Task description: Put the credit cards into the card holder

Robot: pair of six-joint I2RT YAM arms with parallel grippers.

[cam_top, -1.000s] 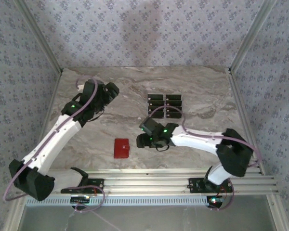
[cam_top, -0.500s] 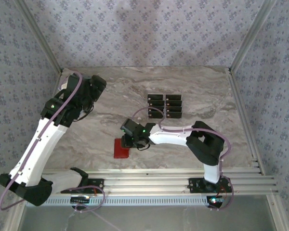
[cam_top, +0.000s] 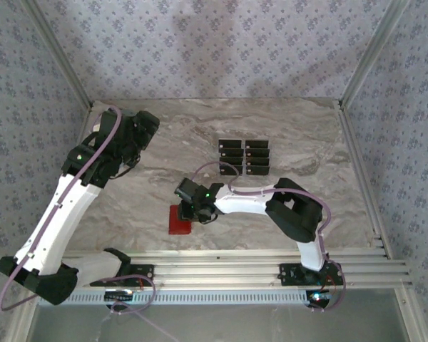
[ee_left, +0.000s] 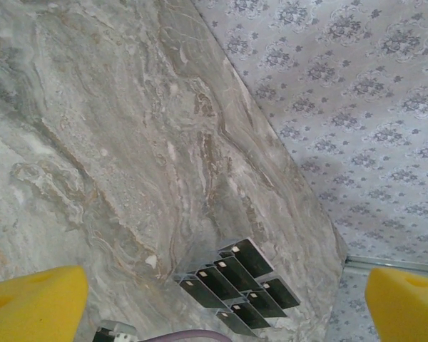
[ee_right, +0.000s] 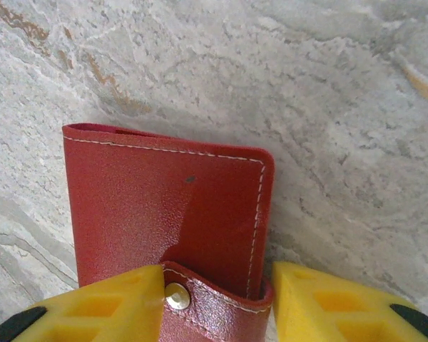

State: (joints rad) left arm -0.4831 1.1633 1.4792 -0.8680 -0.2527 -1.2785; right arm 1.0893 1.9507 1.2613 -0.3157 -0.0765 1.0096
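The grey-veined marble surface [cam_top: 307, 128] carries all items. Left end effector [ee_left: 221, 303]: fully open, empty, at the far left. Right end effector [ee_right: 217, 303]: partly closed, jaws straddling the snap tab of the small red leather folding card holder [ee_right: 164, 206], which lies shut near the front edge; grip cannot be confirmed. The flat black rectangular credit cards [cam_top: 257, 151] lie in two columns farther back.

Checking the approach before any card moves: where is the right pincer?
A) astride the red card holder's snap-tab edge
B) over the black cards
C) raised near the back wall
A: the right pincer has a yellow finger on each side of the snap tab of the folded red card holder; the credit cards lie farther back.
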